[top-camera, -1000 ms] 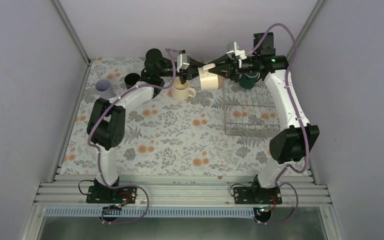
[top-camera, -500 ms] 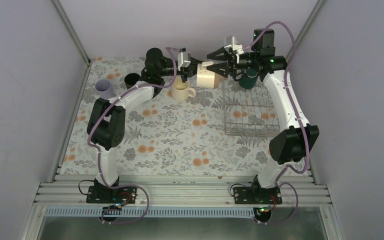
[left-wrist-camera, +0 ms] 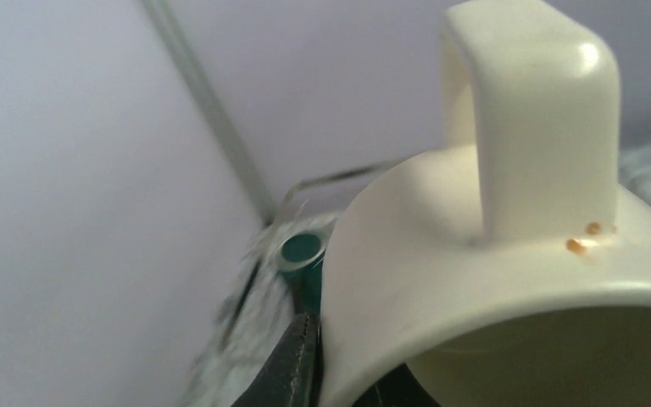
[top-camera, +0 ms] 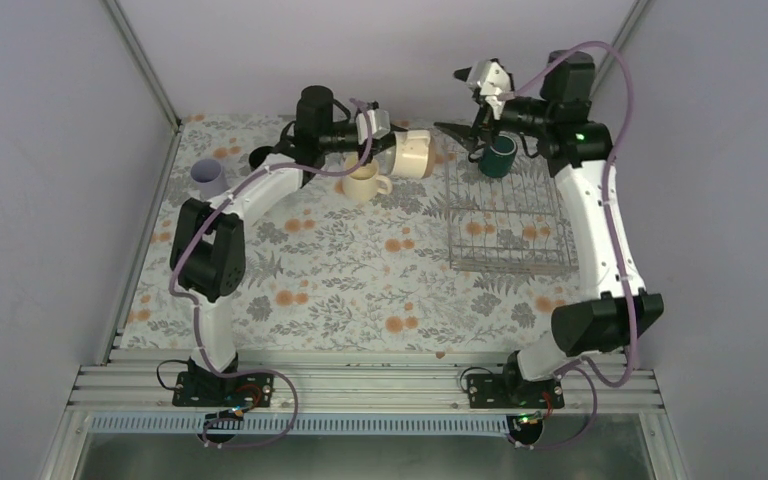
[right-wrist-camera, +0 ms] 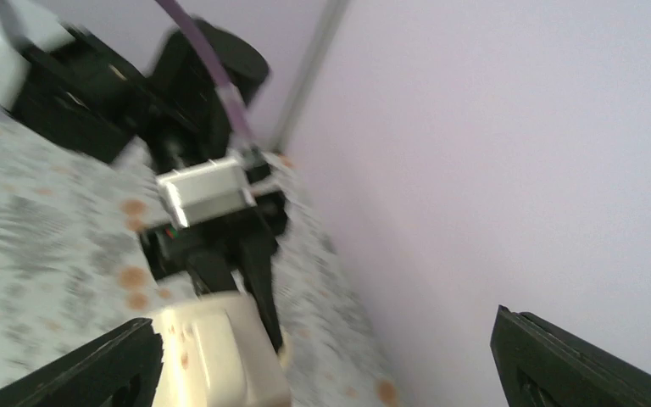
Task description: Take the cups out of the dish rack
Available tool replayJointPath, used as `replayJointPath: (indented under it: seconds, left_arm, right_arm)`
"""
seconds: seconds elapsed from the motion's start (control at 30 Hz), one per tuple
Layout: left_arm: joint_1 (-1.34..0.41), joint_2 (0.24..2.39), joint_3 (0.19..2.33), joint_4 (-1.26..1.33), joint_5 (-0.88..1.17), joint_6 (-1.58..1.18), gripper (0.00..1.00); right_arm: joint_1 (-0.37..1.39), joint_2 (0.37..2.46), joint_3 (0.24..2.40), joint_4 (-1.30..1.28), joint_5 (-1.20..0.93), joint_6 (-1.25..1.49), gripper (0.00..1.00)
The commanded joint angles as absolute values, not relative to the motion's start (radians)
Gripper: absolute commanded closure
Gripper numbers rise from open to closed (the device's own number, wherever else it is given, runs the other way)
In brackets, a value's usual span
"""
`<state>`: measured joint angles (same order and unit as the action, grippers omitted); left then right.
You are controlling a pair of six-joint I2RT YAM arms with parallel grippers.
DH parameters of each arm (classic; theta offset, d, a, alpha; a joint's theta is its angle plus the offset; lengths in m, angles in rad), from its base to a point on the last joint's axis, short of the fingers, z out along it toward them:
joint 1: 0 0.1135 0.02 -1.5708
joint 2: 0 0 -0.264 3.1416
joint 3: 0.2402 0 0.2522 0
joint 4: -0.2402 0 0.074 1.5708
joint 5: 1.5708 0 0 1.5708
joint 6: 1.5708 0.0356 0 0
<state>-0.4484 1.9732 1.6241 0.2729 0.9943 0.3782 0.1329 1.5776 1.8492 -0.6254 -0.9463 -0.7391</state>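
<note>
A cream mug hangs on its side above the table's far middle, my left gripper shut on its rim. The left wrist view shows that cream mug close up, handle upward, its wall pinched by my left gripper. My right gripper stands wide open and empty, raised above the dish rack; its wrist view has the right gripper apart from the cream mug. A dark green mug sits in the rack's far end. On the table are a second cream mug, a black mug and a lavender cup.
The flowered cloth covers the table. Lilac walls stand close on the left, back and right. The dish rack lies along the right side, near the right wall.
My right gripper opened, let go of the cream mug and drew back up and to the right. My left gripper shut on the mug's rim and now carries it alone.
</note>
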Motion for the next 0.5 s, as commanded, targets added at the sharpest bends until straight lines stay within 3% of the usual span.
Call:
replayJointPath:
  seconds: [0.0,0.33,0.47]
  left_arm:
    - [-0.381,1.93,1.807,-0.198,0.754,0.814,0.98]
    - [-0.18,2.001,2.212,-1.091,0.409,1.34,0.98]
    - [-0.15,1.99,2.213,-1.264,0.279,1.404,0.98]
  right_arm:
    - [0.112,1.537,1.827,-0.629,-0.626,-0.797,0.0]
    - [0.068,1.813,2.018,-0.873,-0.316,-0.859,0.0]
    - [0.048,1.978,2.142,-0.988,-0.271,-0.842,0.0]
